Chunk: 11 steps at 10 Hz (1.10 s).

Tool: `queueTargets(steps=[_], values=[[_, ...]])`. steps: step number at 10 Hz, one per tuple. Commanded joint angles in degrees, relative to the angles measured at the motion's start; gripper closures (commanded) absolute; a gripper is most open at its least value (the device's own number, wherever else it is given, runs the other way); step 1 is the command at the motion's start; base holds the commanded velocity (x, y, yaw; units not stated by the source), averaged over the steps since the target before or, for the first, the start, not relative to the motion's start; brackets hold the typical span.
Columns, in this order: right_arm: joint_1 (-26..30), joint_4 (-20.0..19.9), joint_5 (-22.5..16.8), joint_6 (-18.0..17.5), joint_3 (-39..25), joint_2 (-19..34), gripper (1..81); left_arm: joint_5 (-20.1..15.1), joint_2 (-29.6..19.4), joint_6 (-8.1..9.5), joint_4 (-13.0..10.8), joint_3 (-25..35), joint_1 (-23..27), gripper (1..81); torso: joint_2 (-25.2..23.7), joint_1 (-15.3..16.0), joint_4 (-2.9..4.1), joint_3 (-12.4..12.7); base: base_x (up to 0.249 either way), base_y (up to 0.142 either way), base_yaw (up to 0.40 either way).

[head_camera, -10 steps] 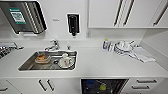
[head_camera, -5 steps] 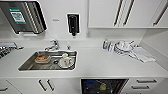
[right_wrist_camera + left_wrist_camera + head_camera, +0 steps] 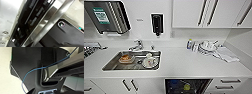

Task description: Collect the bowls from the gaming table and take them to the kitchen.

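Head view looks down on the kitchen: white desk running wall to wall, steel sink sunk into it left of centre. In the sink, a red-orange bowl sits on the left side of the basin, and just beside it to the right a pale round dish with something whitish standing in it; too blurred to tell whether that is one of the bowls. Faucet behind the sink at the back edge. On the wall above, a black soap dispenser and, further left, a dark paper towel dispenser with a green label. White wall cabinets with dark bar handles upper right. On the desk to the right, well apart from the sink: a small bottle, a pile of white dishes just beside it, and a folded cloth right of those. Below the desk edge, an open dishwasher with a yellow-green round item inside, maybe a bowl, cannot confirm. Base cabinets with dark handles left of it. Left wrist view: dark robot plate, a thin blue cable looping across. Right wrist view: dark plate and shiny bar. Jaws of both arms: cannot tell wide or narrow.
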State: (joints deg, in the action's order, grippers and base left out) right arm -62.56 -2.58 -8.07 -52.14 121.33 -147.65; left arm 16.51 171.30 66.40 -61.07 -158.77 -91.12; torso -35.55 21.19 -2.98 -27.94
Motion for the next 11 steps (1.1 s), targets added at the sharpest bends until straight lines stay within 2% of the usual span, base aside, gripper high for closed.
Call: queueTargets(steps=[1, 4, 6, 7, 8, 10, 11], values=[[15.7, -4.4, 6.5, -1.4, -14.7, 8.0, 1.0, -2.0, -0.2, 0.04, -1.0, 0.1, -0.4, 1.0, 0.0, 0.0, -0.02, 0.0, 0.000, 0.000, 0.000], [23.5, -5.9, 8.5, -1.5, -27.6, 17.3, 1.0, -2.0, 0.0, -0.13, -1.0, 0.0, -0.4, 1.0, 0.0, 0.0, -0.02, 0.0, 0.000, 0.000, 0.000], [24.3, -3.8, 8.8, -0.3, -36.4, 21.3, 1.0, -2.1, 0.0, -0.22, -0.8, 0.0, -0.4, 1.0, 0.0, 0.0, -0.02, 0.0, 0.000, 0.000, 0.000], [21.5, 1.3, 7.7, 1.3, -39.0, 21.6, 1.0, -2.0, -0.1, -0.22, -0.3, -0.1, -0.4, 1.0, 0.0, 0.0, -0.02, 0.0, 0.000, 0.000, 0.000], [16.8, 8.5, 6.8, 2.5, -37.9, 20.9, 1.0, -2.2, -0.3, -0.22, -0.3, -0.2, -0.2, 1.0, 0.0, 0.0, -0.02, 0.0, 0.000, 0.000, 0.000], [8.0, 25.2, 5.6, 2.4, -30.5, 16.9, 1.0, -2.1, -1.0, -0.48, -0.8, -0.3, 0.3, 1.0, 0.0, 0.0, -0.02, 0.0, 0.000, 0.000, 0.000], [3.2, 30.8, 5.8, 2.4, -26.4, 14.7, 1.0, -2.1, -1.0, -1.00, -0.8, -0.3, 0.5, 1.0, 0.0, 0.0, -0.02, 0.0, 0.000, 0.000, 0.000]])
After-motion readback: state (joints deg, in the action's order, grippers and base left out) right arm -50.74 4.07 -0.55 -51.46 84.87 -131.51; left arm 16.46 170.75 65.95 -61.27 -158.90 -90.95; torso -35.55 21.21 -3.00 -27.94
